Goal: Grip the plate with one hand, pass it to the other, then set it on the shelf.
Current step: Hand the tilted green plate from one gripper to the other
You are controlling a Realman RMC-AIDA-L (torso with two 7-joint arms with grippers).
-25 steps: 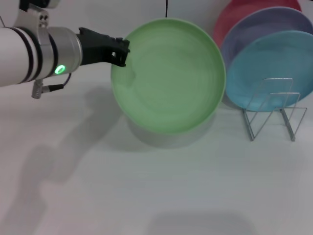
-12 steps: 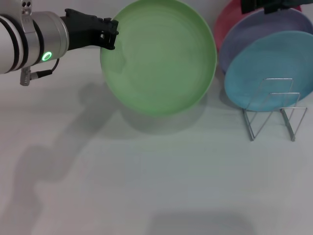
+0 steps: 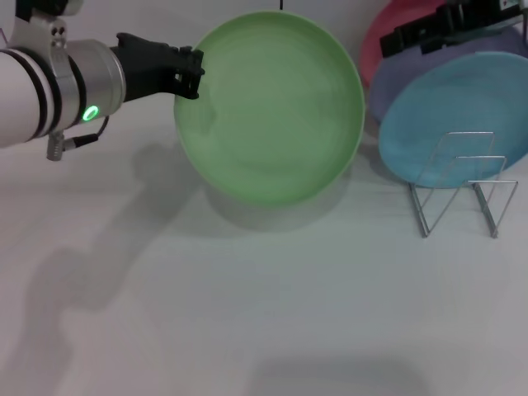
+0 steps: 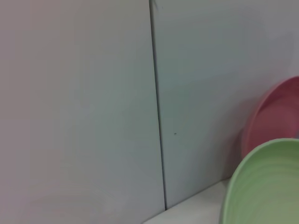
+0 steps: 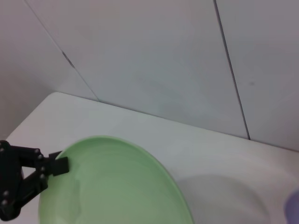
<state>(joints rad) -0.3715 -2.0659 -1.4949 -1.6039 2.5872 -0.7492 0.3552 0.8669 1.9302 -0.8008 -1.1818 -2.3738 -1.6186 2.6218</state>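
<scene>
plate [image 3: 272, 107]: lifted clear of the surface [image 3: 247, 313], far centre, round, hollow face tilted toward the near side | left claw [image 3: 188, 74]: clenched on plate's left rim | right claw [image 3: 437, 29]: far right above stacked plates, grip cannot be told | rack [image 3: 462, 186]: right, bare | head and right wrist views show the left claw's fingers [image 5: 58, 165] over the rim

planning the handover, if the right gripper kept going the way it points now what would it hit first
Probably the light-green plate: the right gripper comes in at the top right pointing left toward its rim, which the left gripper holds up. Depth is unclear; it may pass behind.
</scene>
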